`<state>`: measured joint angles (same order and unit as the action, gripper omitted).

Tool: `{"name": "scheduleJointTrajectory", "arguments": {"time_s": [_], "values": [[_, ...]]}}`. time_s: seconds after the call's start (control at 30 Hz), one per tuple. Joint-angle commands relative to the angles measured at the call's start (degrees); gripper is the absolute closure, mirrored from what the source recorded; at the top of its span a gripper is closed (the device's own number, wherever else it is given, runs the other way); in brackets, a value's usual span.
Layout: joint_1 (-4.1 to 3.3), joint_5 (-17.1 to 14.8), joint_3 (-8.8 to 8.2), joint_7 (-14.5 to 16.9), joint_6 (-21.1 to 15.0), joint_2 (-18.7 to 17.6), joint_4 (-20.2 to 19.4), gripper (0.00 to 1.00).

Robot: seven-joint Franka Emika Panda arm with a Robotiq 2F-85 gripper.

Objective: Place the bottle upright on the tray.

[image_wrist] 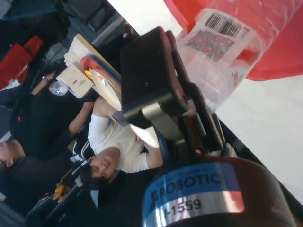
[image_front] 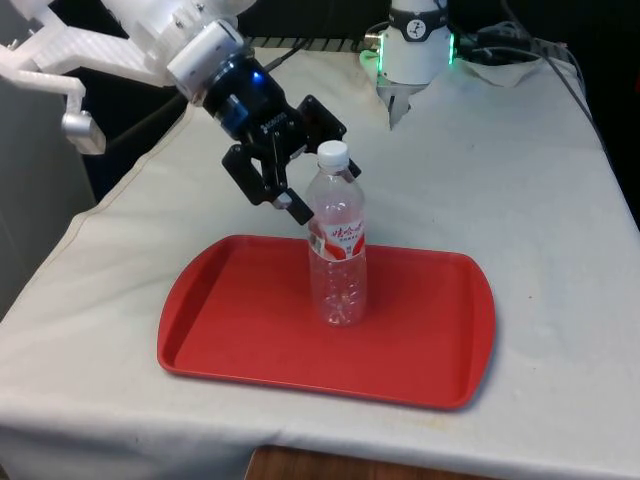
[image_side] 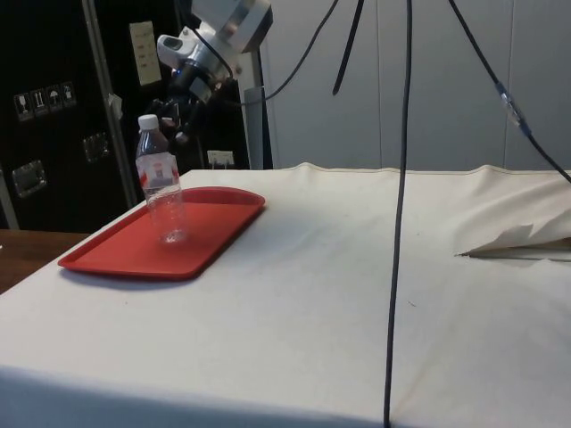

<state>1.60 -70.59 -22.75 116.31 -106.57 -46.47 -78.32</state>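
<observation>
Bottle (image_front: 337,240) stands upright on red tray (image_front: 420,350), centre of the front view. Claw (image_front: 283,182) sits just upper left of its neck, jaws parted, holding nothing; contact with the bottle unclear. Risk: a finger clipping the cap while pulling away would topple the light, empty bottle. Label is white with red characters, unreadable; barcode in the wrist view. Claw's blue band reads "ROBOTIC", "-1559".

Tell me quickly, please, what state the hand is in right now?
Hand: open, holding nothing, beside the bottle, which stands upright on the red tray.
</observation>
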Motion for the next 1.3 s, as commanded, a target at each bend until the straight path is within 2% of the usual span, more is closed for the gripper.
{"name": "scheduleJointTrajectory", "arguments": {"time_s": [0.0, 0.07, 0.1, 0.13, 0.33, 0.37, 0.4, 0.67, 0.7, 0.73, 0.97, 1.0, 1.03, 1.27], "values": [[-0.4, 0.17, -0.29, -0.34, -0.23, 0.69, -0.57, 0.0], [-0.57, 0.17, -0.52, -0.52, 0.29, 1.03, -0.63, 0.0], [-0.23, 0.0, -0.29, -0.23, 0.74, 0.52, -0.06, 0.0], [-0.57, 0.17, -0.57, -0.57, 0.4, 1.2, -0.63, 0.0], [-0.74, 0.23, -0.69, -0.92, 1.03, 2.06, -0.86, 0.0], [-0.46, 0.0, -0.52, -0.69, 1.6, 1.78, -0.46, 0.0], [-0.74, 0.29, -0.8, -1.09, 1.38, 2.35, -0.86, 0.0], [-1.09, 0.46, -1.32, -1.6, 2.23, 3.44, -0.74, 0.0], [-0.8, 0.0, -1.03, -1.2, 2.35, 2.98, -0.52, 0.0], [-1.15, 0.52, -1.43, -1.66, 2.29, 3.61, -0.74, 0.0], [-1.72, 1.09, -2.18, -2.06, 2.69, 4.53, -0.63, 0.0], [-1.26, 0.34, -1.78, -1.55, 2.98, 4.18, -0.52, 0.0], [-1.78, 1.26, -2.29, -2.12, 2.69, 4.64, -0.63, 0.0], [-2.52, 3.04, -2.81, -2.64, 2.58, 5.5, -0.57, 0.0]]}}
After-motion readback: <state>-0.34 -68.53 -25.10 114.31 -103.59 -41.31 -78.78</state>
